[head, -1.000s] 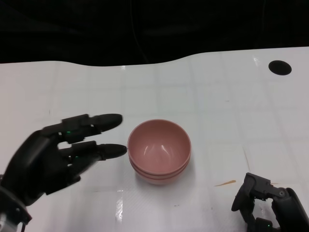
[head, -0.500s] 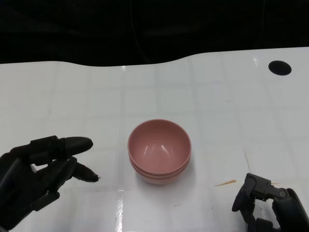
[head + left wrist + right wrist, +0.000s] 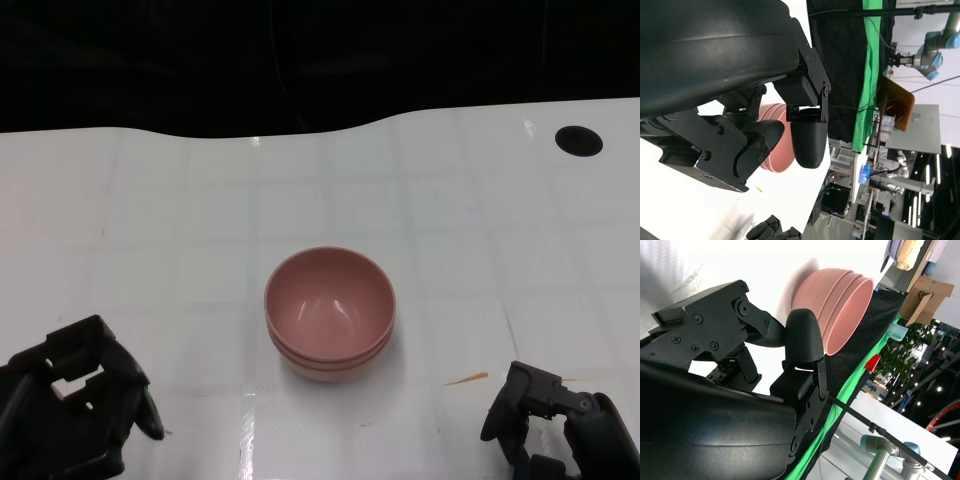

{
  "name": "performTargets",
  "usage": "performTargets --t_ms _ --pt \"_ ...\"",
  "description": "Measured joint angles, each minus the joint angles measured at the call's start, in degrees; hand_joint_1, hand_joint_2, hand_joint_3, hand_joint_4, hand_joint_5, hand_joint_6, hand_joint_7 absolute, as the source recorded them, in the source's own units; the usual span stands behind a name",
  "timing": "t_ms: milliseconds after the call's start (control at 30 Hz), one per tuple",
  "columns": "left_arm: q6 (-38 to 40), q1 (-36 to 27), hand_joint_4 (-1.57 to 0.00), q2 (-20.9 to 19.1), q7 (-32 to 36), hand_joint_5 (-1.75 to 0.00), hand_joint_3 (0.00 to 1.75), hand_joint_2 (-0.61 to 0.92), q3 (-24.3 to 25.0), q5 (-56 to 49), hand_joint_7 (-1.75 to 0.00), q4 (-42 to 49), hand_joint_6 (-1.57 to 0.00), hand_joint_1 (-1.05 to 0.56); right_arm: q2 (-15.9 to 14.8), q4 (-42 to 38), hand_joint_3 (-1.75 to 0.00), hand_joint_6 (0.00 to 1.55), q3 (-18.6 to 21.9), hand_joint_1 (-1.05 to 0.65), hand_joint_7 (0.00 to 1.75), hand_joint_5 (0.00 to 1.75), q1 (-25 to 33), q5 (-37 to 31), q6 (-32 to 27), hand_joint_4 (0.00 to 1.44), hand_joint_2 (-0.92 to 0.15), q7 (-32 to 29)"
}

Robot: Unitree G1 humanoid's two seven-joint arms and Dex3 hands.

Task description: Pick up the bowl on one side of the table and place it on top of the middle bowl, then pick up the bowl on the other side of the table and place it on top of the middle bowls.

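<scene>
A stack of pink bowls stands nested in the middle of the white table. The right wrist view shows three rims in the stack of pink bowls, seen from the side. My left hand lies low at the near left, well apart from the stack, fingers curled in and holding nothing. My right hand sits at the near right, also curled and empty. In the left wrist view the pink bowls show behind the folded fingers of my left hand. The right hand has its fingers folded too.
A round black hole marks the table's far right. A thin orange streak lies on the surface near my right hand. The table's far edge curves against a dark background.
My left hand has drawn back from beside the stack toward the near left corner and curled its fingers in. The bowls and the right hand have not moved.
</scene>
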State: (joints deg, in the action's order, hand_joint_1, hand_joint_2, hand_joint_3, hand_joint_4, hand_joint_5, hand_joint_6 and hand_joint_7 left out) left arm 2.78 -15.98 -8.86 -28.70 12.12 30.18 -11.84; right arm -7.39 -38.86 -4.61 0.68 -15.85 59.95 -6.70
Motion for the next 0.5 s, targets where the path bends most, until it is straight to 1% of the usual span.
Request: performTargets --t_ms 100,133,233,400,500 --pt "-0.1 -0.5 -0.88 0.7 0.0 -1.75 1.26 0.61 0.0 -0.1 -1.71 0.5 -0.75 0.04 0.0 0.0 -1.05 0.73 0.0 -0.2 1.57 1.75 0.0 0.6 0.0 0.87 -0.63 0.3" --pt "-0.3 -0.6 -0.88 0.8 0.0 -1.75 1.25 0.61 0.0 -0.1 -1.73 0.8 -0.75 0.03 0.0 0.0 -1.05 0.73 0.0 -0.19 1.57 1.75 0.0 0.9 0.0 0.87 -0.63 0.6" --pt "-1.3 -0.6 -0.88 1.3 -0.9 -1.75 1.23 0.61 0.0 -0.2 -1.74 2.7 -0.75 0.0 0.0 0.0 -1.06 0.73 0.0 -0.18 1.57 1.75 -0.1 1.4 0.0 0.87 -0.62 0.7" --pt "-2.4 0.0 -0.9 1.4 -3.3 -1.75 1.21 0.58 0.0 0.0 -1.75 4.9 -0.77 -0.02 0.0 0.0 -1.06 0.73 0.0 -0.19 1.58 1.75 -0.5 1.7 0.0 0.88 -0.62 0.7" --pt "-2.4 0.5 -0.91 1.4 -4.4 -1.75 1.22 0.57 0.0 0.3 -1.75 6.3 -0.77 -0.04 0.1 0.0 -1.07 0.73 0.0 -0.19 1.57 1.75 -0.9 2.2 0.0 0.87 -0.62 0.9"
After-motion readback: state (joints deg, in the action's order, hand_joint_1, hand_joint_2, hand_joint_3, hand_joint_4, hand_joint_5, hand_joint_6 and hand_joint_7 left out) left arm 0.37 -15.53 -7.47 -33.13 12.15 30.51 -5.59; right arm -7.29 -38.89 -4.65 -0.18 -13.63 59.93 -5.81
